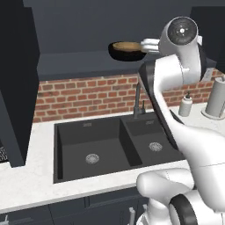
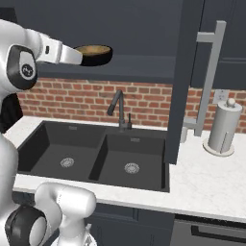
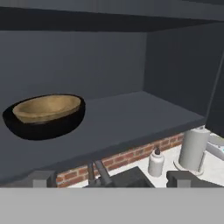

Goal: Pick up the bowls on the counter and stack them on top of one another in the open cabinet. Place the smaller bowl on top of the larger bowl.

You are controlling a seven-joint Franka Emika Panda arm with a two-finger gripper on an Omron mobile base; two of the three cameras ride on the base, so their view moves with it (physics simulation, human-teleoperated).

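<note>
A: So, the gripper (image 3: 112,178): jaws spread wide, nothing between them, touching nothing. Its two dark finger tips (image 3: 43,178) stand far apart at the bottom of the hand view.

B: And the bowls?

A: Stacked. The smaller bowl (image 3: 47,108), tan wood with a matte, faintly grained hollow, sits nested in the larger bowl (image 3: 43,124), glossy black and rounder-bellied. Both rest on the floor of the cabinet (image 3: 131,118), towards its front edge, left of the gripper in the hand view and apart from it.

B: Cabinet itself?

A: Flat, dark charcoal, bare inside; smooth panels, no sheen. From the left base view the stack (image 1: 126,50) shows just beside the arm's wrist.

B: Below that?

A: Red brick backsplash (image 1: 83,97) with pale mortar, rough-looking. A dark double sink (image 1: 105,147) set into the counter (image 2: 206,180), white faintly speckled stone. Dark angular faucet (image 2: 120,111) behind the basins. A small white soap bottle (image 1: 186,105) and an upright paper-towel roll (image 2: 222,129) on its round base stand to the right.
</note>
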